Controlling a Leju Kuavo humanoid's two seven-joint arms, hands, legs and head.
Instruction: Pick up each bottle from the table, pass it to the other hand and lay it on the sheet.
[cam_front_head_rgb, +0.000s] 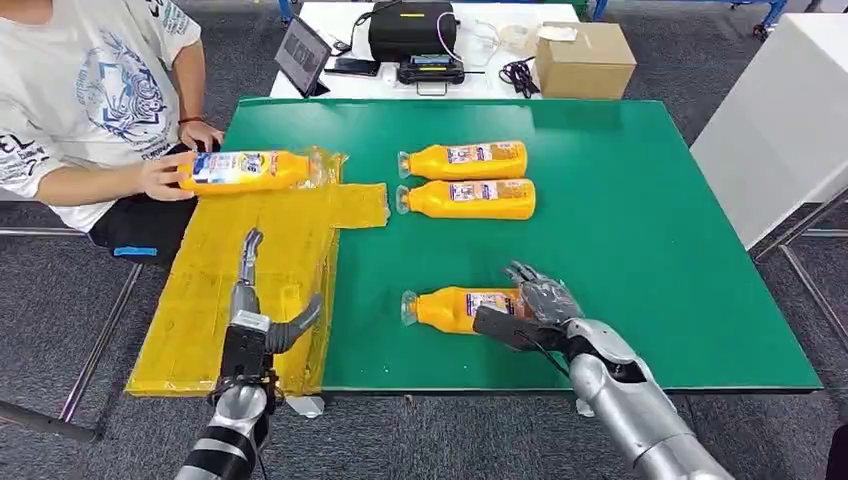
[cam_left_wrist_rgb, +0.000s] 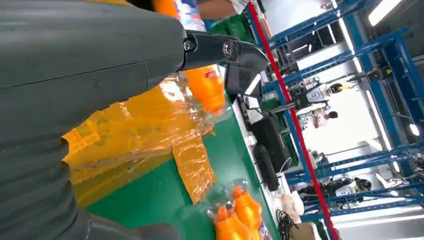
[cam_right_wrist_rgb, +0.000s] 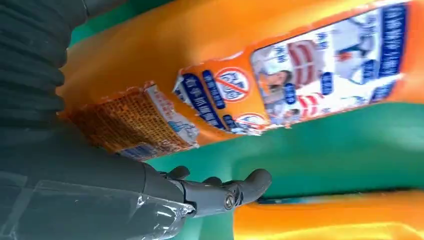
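Honestly hard to call the grip on the right hand (cam_front_head_rgb: 532, 305): draped over the base end of the nearest orange bottle (cam_front_head_rgb: 455, 308), thumb under on the near side, fingers over the top, but can't tell whether actually clamped or just resting. Bottle base hidden under the hand in the head view. Up close in the right wrist view just a blurry label and orange body, ends cut off by the frame, fingertips below it.

Left hand (cam_front_head_rgb: 252, 300) over the yellow plastic sheet (cam_front_head_rgb: 205, 330), fingers stretched out and apart, thumb off to the side, holding nothing.

Four orange bottles total, all lying on their sides. Two side by side mid-table on the green table (cam_front_head_rgb: 640, 230), far one (cam_front_head_rgb: 463, 160) and near one (cam_front_head_rgb: 467, 198), caps pointing left. One by the right hand, still on the green. One at the sheet's far end (cam_front_head_rgb: 245, 170) with a person's hand (cam_front_head_rgb: 165, 178) on it.

Behind the table: a cardboard box (cam_front_head_rgb: 585, 58), a black case (cam_front_head_rgb: 412, 30), a tablet (cam_front_head_rgb: 302, 55). Text on the labels too small to read.
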